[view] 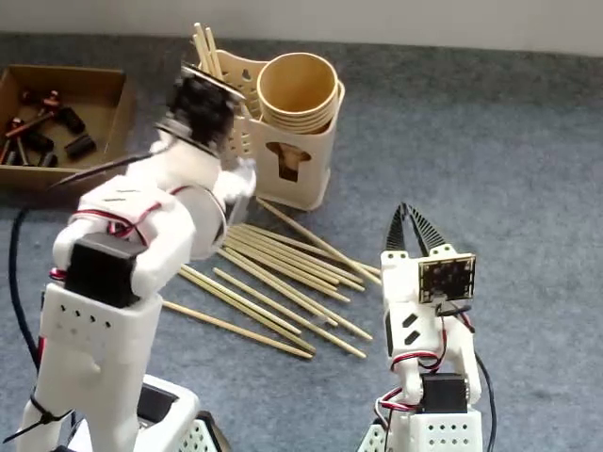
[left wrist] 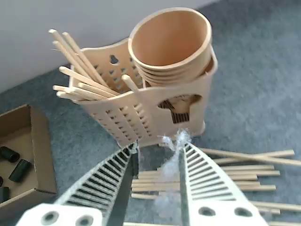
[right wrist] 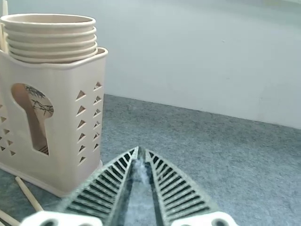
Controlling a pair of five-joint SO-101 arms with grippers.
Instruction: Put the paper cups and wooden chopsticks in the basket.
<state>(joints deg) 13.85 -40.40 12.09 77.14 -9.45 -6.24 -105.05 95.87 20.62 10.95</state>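
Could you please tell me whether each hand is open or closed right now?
Left hand: open, holding nothing.
Right hand: closed, holding nothing.

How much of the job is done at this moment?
Done: the paper cups sit stacked in the basket, with several chopsticks beside them. In hand: nothing; the left gripper is open before the basket, the right gripper shut. Left: many loose chopsticks on the carpet.

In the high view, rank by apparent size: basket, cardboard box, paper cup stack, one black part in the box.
1. basket and cardboard box: look alike, box cut off at the edge, so unranked.
2. paper cup stack.
3. black part.
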